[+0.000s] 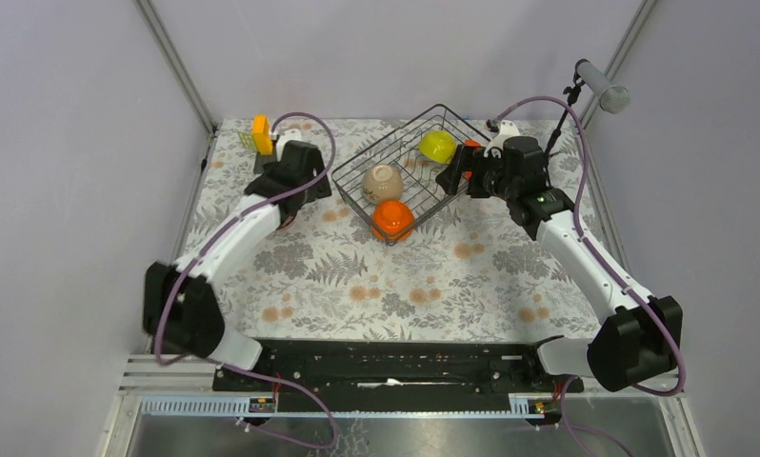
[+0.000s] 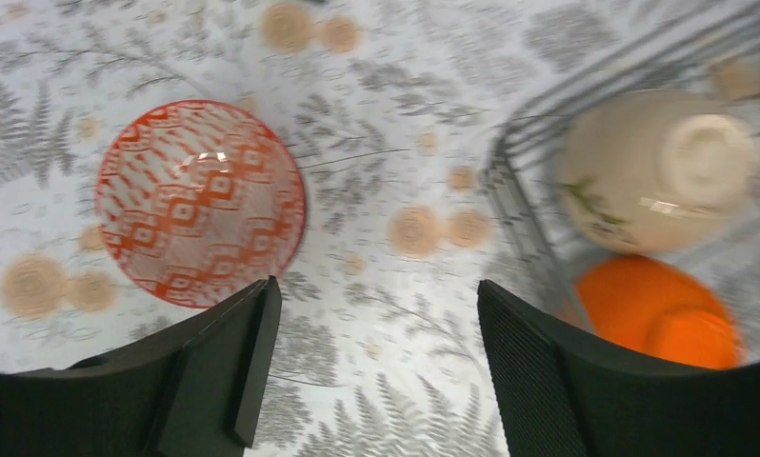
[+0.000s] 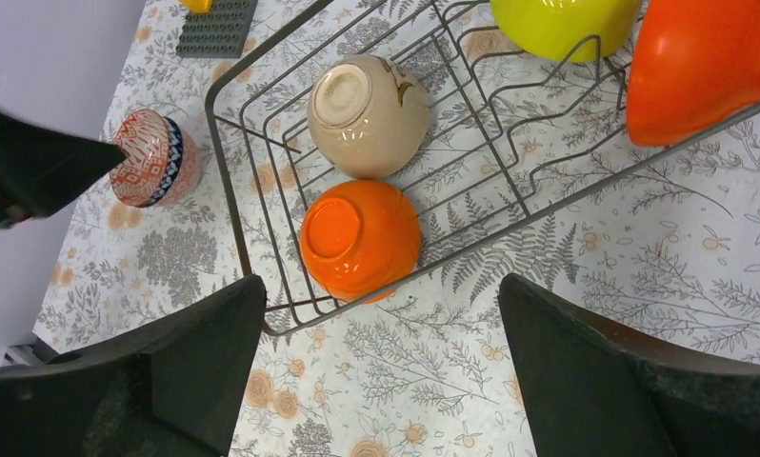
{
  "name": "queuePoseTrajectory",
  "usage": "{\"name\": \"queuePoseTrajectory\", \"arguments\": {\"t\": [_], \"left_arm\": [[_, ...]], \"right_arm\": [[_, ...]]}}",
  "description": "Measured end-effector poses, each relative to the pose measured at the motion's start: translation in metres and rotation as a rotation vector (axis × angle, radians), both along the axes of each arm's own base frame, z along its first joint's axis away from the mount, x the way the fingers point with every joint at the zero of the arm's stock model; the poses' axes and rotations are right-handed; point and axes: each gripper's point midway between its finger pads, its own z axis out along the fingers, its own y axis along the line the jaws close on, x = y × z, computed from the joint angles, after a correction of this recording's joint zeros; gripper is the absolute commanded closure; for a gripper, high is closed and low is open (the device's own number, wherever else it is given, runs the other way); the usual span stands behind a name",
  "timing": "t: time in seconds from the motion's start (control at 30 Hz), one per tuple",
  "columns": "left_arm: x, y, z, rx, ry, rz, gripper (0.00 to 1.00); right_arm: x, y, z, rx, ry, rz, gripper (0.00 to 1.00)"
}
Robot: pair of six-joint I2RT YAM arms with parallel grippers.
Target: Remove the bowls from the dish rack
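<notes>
**Orange bowl (image 3: 360, 238) sits in the near corner of the dish rack (image 3: 471, 162)**

Both grippers are spread wide, holding nothing. The left gripper (image 2: 371, 295) hovers over the table, with the red patterned bowl (image 2: 200, 202) on the cloth just outside the rack. The right gripper (image 3: 381, 286) hangs above the rack. Behind the orange one is the beige bowl (image 3: 369, 114), foot showing, then the yellow-green bowl (image 3: 562, 24) and second orange bowl (image 3: 700, 67) at the far side.
</notes>
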Motion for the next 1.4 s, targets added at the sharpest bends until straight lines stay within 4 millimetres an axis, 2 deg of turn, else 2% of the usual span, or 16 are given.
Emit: {"name": "queuePoseTrajectory", "arguments": {"t": [0.1,0.17,0.3,0.37,0.5,0.63,0.77,0.9,1.0,1.2,1.3,1.4], "left_arm": [[-0.014,-0.018,0.031,-0.146,-0.132,-0.095,0.03],[-0.023,-0.032,0.046,-0.238,-0.199,-0.161,0.01],[-0.037,-0.061,0.056,-0.409,-0.257,-0.276,0.01],[-0.044,-0.076,0.052,-0.489,-0.243,-0.326,0.01],[-0.051,-0.087,0.044,-0.57,-0.222,-0.342,0.01],[-0.06,-0.084,0.032,-0.637,-0.186,-0.261,0.01],[-0.062,-0.076,0.036,-0.677,-0.208,-0.201,0.01],[-0.062,-0.075,0.036,-0.734,-0.215,-0.155,0.05],[-0.06,-0.078,0.026,-0.771,-0.174,-0.108,0.05],[-0.052,-0.083,-0.009,-0.781,-0.05,0.01,0.06],[-0.052,-0.087,-0.017,-0.772,-0.024,0.045,0.06],[-0.05,-0.095,-0.018,-0.767,-0.019,0.039,0.06]], "right_arm": [[0.0,-0.002,-0.001,0.007,0.008,-0.02,0.0],[0.0,-0.003,-0.002,0.016,0.019,-0.039,0.0],[-0.005,-0.007,-0.008,0.025,0.075,-0.076,0.0],[-0.006,-0.008,-0.01,0.023,0.09,-0.089,0.0],[-0.008,-0.013,-0.012,0.018,0.107,-0.116,0.0],[-0.009,-0.018,-0.013,0.026,0.126,-0.162,0.0],[-0.01,-0.022,-0.007,0.032,0.104,-0.19,0.0],[-0.02,-0.031,-0.006,0.025,0.078,-0.214,0.0],[-0.02,-0.039,-0.006,-0.003,0.071,-0.243,0.0],[-0.018,-0.059,-0.011,-0.121,0.093,-0.304,0.0],[-0.017,-0.066,-0.016,-0.185,0.108,-0.311,0.01],[-0.015,-0.062,-0.023,-0.226,0.129,-0.274,0.07]]}}
